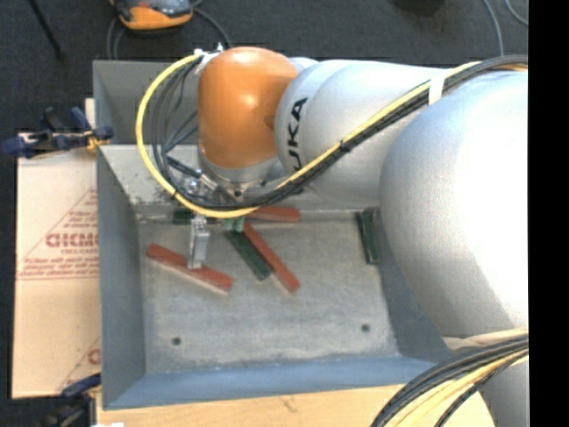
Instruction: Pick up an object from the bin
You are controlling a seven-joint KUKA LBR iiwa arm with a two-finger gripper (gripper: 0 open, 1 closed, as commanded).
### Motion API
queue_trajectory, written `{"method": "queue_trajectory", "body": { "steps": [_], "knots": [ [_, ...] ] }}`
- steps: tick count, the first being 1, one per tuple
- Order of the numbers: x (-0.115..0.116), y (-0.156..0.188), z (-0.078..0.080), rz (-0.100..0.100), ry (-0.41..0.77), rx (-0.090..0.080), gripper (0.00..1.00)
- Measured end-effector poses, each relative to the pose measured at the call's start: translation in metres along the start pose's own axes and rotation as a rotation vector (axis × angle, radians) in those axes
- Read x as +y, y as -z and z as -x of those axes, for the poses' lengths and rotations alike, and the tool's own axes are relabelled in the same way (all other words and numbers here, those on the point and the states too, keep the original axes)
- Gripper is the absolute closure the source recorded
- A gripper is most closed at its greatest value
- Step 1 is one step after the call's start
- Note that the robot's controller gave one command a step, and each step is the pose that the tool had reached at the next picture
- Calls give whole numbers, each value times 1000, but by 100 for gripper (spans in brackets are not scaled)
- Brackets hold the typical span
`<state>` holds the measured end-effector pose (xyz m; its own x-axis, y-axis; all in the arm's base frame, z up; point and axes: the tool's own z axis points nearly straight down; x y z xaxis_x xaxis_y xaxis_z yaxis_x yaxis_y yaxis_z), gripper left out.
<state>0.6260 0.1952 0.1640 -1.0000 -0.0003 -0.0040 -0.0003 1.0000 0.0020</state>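
Observation:
My gripper hangs under the orange wrist cover in the back left part of the bin. Its tip comes down on the middle of a flat red-brown stick that lies slanted on the bin floor. I cannot make out whether it touches or grips the stick. Just to the right, a dark green stick and a second red-brown stick lie side by side, angled the same way.
A third red-brown stick lies along the back wall, partly under the arm. A dark green bar rests against the right wall. The arm covers the bin's right side and back.

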Motion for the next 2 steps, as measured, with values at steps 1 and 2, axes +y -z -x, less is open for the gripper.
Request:
{"method": "queue_trajectory", "body": {
  "steps": [1, 2],
  "knots": [
    [0, 0, 0, 0, -1, 0, 0],
    [-9, -30, -16, 2, -97, -8, 0]
  ]
}}
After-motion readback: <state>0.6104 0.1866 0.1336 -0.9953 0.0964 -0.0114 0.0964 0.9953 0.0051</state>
